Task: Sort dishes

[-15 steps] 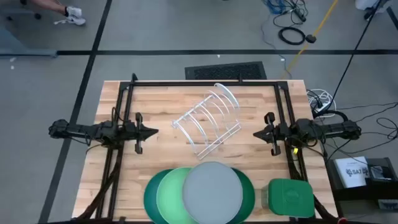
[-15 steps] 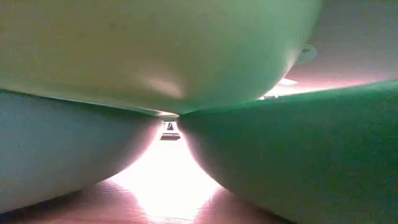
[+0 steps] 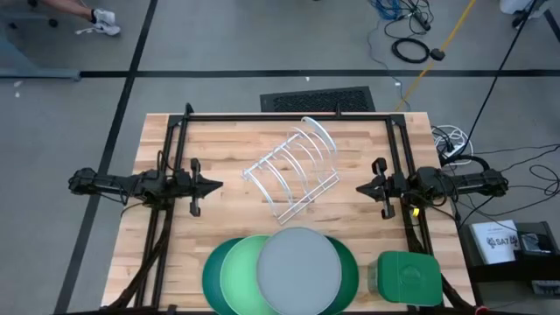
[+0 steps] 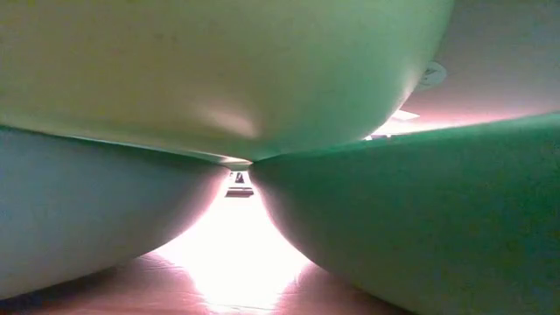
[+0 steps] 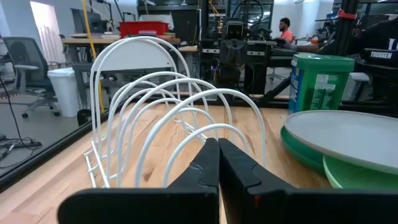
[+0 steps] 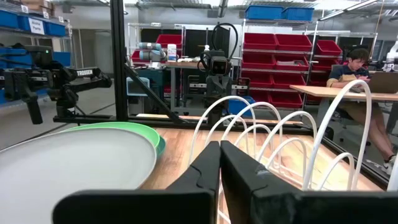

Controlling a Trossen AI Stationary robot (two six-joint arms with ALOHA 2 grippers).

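Wooden table (image 3: 223,144): stacked plates (image 3: 280,273) well apart from both closed end effectors, left (image 3: 213,185), right (image 3: 361,187).

The left gripper (image 5: 218,163) is seen with its two dark fingers pressed together, pointed at the white wire rack (image 5: 163,124) standing on the wooden table (image 5: 56,177). Beside the rack, a grey plate (image 5: 348,135) is stacked on a dark green plate (image 5: 300,149) and a light green plate (image 5: 360,175). A green lidded container (image 5: 321,84) is seen behind them.
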